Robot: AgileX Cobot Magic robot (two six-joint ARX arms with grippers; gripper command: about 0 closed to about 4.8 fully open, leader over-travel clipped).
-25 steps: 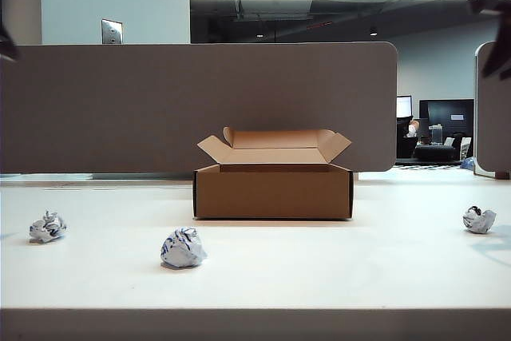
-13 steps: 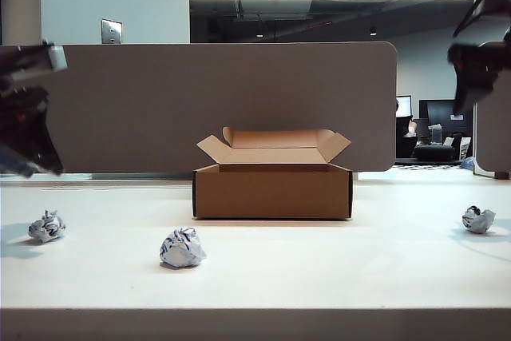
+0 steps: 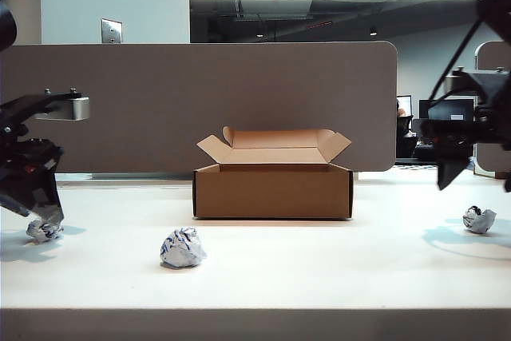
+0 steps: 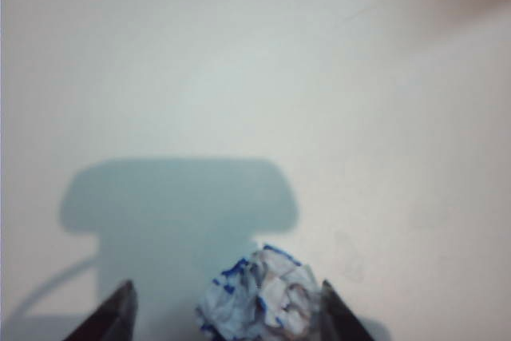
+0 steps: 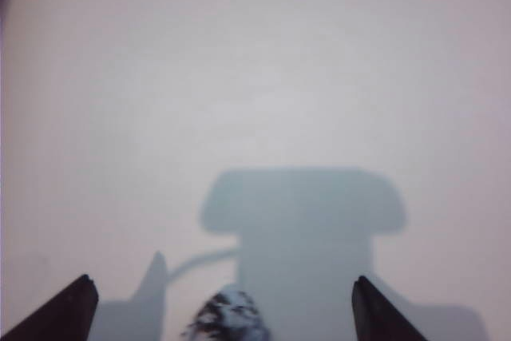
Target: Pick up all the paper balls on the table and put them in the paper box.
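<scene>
While my left gripper stands apart low over the white bench, its two dark fingers straddle the left paper ball; one finger looks to be right against the wad, the other stands clear, and neither presses it. In the exterior view that gripper sits at the far left, tips just above the same ball, which lies on the bench. My right gripper is spread wide, hanging above the right paper ball, whose dark-printed top shows between the fingers, touching neither. From the exterior view this gripper hovers at the far right, clearly above its ball. A third paper ball rests left of centre, near the front of the brown paper box, which stands mid-bench with flaps up before a grey-brown partition panel.
</scene>
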